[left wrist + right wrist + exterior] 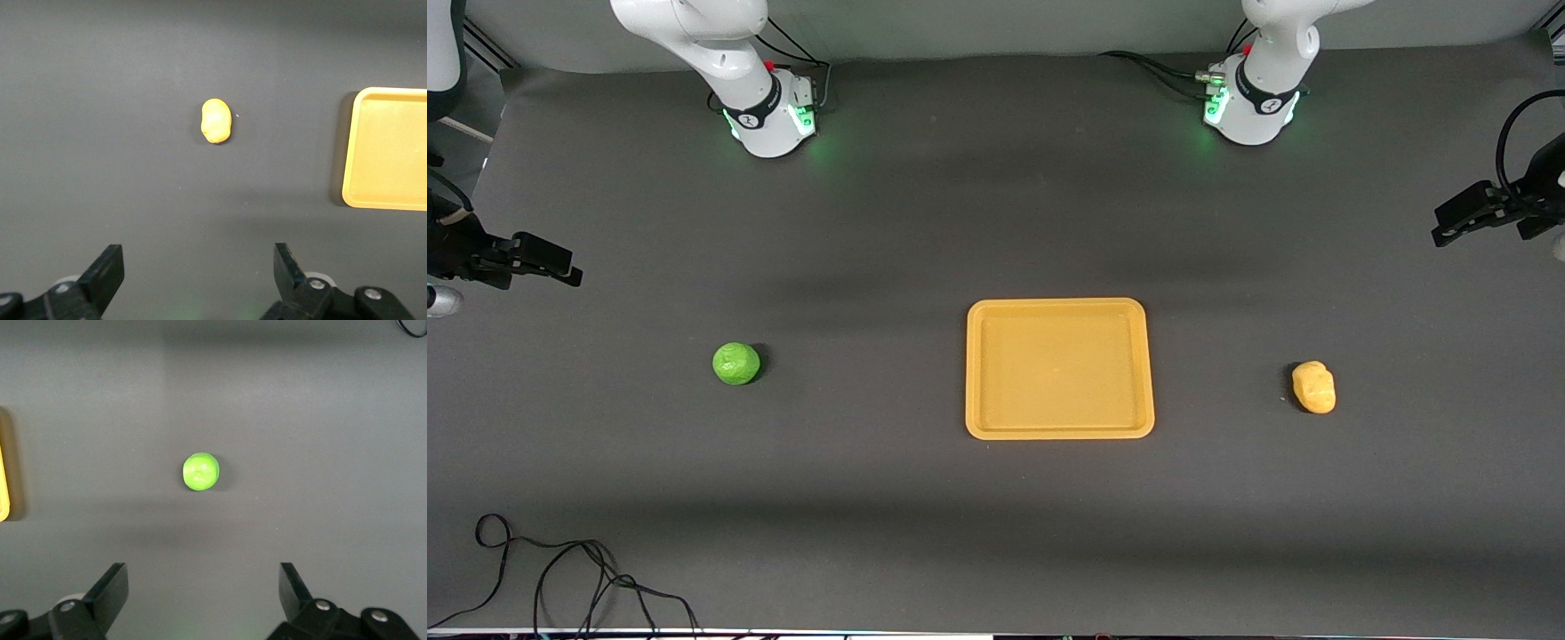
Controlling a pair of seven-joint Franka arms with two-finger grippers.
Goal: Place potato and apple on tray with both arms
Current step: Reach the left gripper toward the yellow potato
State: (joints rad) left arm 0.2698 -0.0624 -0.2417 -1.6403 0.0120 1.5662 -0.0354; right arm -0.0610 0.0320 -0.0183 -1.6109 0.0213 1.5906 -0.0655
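The orange-yellow tray point(1059, 429) lies empty at the table's middle. The green apple point(736, 364) sits on the table toward the right arm's end, level with the tray. The yellow-tan potato point(1314, 387) lies toward the left arm's end. My right gripper point(569, 269) is open and empty, up in the air over the table's edge at its own end. In the right wrist view it point(203, 577) looks down on the apple point(201, 471). My left gripper point(1442, 233) is open and empty over its own end. In the left wrist view it point(198, 257) sees the potato point(216, 121) and the tray's corner point(353, 193).
The green-lit arm bases point(769, 116) point(1249, 107) stand along the table's edge farthest from the front camera. A loose black cable point(560, 578) lies at the near corner toward the right arm's end. The table point(925, 222) is dark grey.
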